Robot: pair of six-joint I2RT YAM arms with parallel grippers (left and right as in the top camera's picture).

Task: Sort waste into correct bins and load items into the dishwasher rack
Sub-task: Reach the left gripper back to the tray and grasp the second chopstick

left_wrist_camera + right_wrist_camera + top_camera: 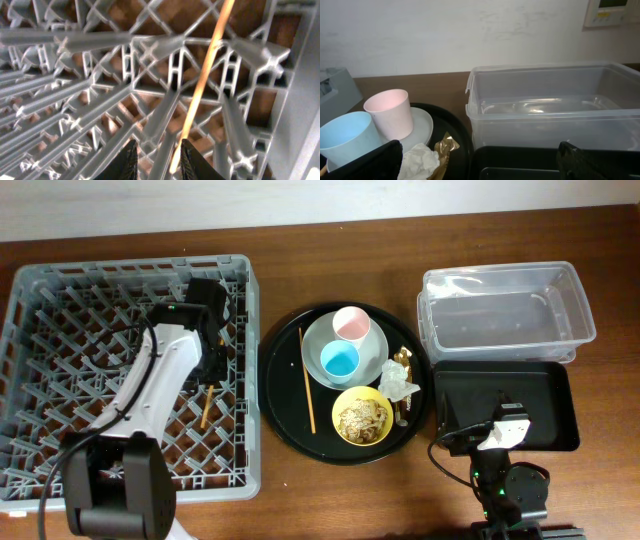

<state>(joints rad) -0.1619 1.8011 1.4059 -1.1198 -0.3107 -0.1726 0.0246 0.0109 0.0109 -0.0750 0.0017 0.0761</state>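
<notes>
The grey rack takes up the left of the table. Its right wall stands just beside the round black tray, with a narrow strip of wood between them. The left arm reaches from the near edge up across the rack, its wrist turned down close to that right wall. The left gripper points down among the pegs with its fingers parted wider than the chopstick that runs between them. The stick sits close by one finger, not pinched.

On the round tray a second chopstick lies left of the plate, which carries the pink cup and blue cup. The yellow bowl of food scraps sits nearer, with the napkin and gold wrapper by the tray's right edge.

At far right the clear tub stands just behind the shallow black tray. The right gripper sits well above that tray's near side, jaws spread wide and empty.
</notes>
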